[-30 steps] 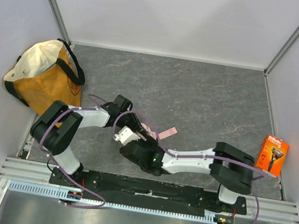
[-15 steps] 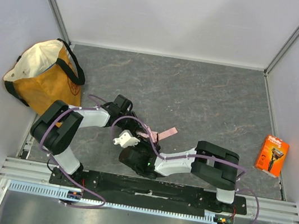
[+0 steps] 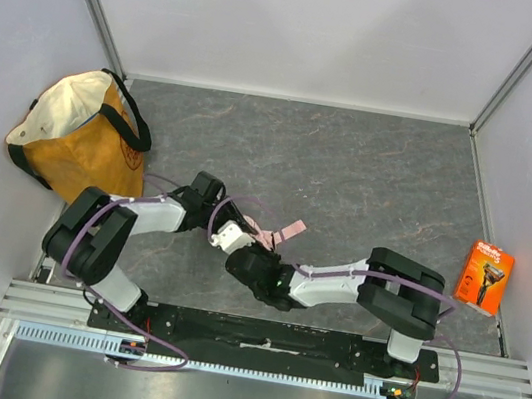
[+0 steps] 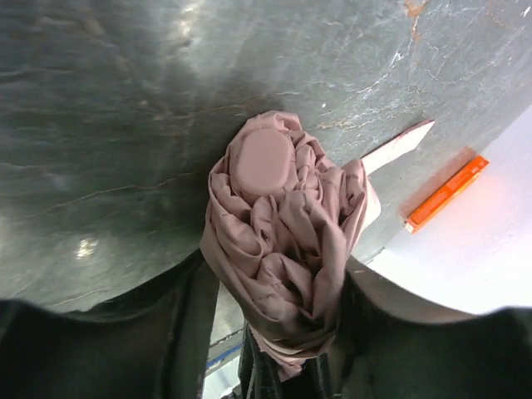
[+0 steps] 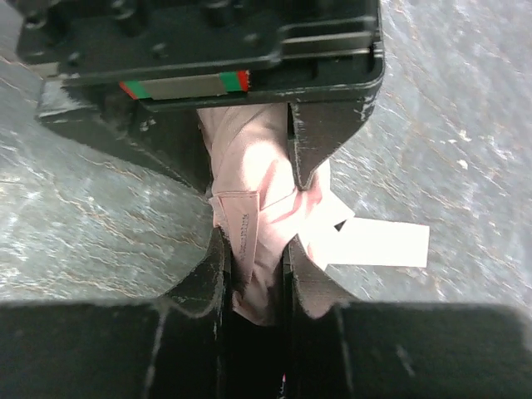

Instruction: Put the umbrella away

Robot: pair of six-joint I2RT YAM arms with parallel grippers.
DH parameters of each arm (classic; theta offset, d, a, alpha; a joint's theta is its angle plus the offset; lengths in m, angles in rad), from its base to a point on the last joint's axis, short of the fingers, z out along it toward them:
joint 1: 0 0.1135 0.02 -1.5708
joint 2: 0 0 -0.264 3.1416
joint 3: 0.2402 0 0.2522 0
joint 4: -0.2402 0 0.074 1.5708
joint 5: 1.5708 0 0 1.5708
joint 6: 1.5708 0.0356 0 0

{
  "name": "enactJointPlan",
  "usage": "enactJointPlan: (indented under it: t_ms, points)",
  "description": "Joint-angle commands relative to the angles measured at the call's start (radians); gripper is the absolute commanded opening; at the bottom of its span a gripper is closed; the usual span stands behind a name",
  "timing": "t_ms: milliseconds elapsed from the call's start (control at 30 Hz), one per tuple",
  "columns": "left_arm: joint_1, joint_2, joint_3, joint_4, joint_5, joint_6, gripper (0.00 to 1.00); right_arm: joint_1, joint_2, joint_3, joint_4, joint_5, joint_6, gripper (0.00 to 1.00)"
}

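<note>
The pale pink umbrella (image 4: pixel 278 224) is a folded bundle held low over the grey floor, its round cap end pointing away from me in the left wrist view. My left gripper (image 4: pixel 283 332) is opening around its fabric body, one finger on each side. From above, only a bit of the umbrella (image 3: pixel 263 231) and its pink strap (image 3: pixel 289 231) show between the two wrists. My right gripper (image 5: pixel 253 270) is shut on a fold of the umbrella (image 5: pixel 249 166) just below the left gripper (image 5: pixel 249 141). A white tag (image 5: pixel 378 243) sticks out to the right.
The orange-and-cream tote bag (image 3: pixel 79 134) stands open at the left wall, left of and beyond the grippers. An orange razor box (image 3: pixel 487 277) lies at the right edge. In the left wrist view it shows as an orange bar (image 4: pixel 447 193). Walls enclose the grey floor (image 3: pixel 351 173).
The right gripper's jaws have shut on the umbrella's fabric. The right forearm swung in and the left wrist drew back slightly to the left with the umbrella.
</note>
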Motion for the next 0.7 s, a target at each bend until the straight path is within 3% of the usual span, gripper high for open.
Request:
enactJointPlan:
  t_ms: [0, 133, 233, 367, 667]
  points:
    - [0.027, -0.011, -0.125, -0.291, -0.181, 0.038, 0.64, -0.094, 0.08, -0.12, -0.045, -0.325, 0.131, 0.0]
    - [0.035, -0.108, -0.151, -0.234, -0.19, 0.041, 0.9, -0.127, 0.063, -0.142, -0.016, -0.394, 0.143, 0.0]
    - [0.049, -0.21, -0.183, -0.21, -0.207, 0.05, 0.91, -0.151, 0.045, -0.155, -0.001, -0.448, 0.146, 0.0]
    - [0.108, -0.361, -0.301, -0.034, -0.163, 0.037, 0.92, -0.18, 0.03, -0.171, 0.019, -0.529, 0.148, 0.0]
    - [0.155, -0.386, -0.303, 0.094, -0.1, 0.077, 0.93, -0.229, 0.023, -0.185, 0.052, -0.648, 0.169, 0.0]
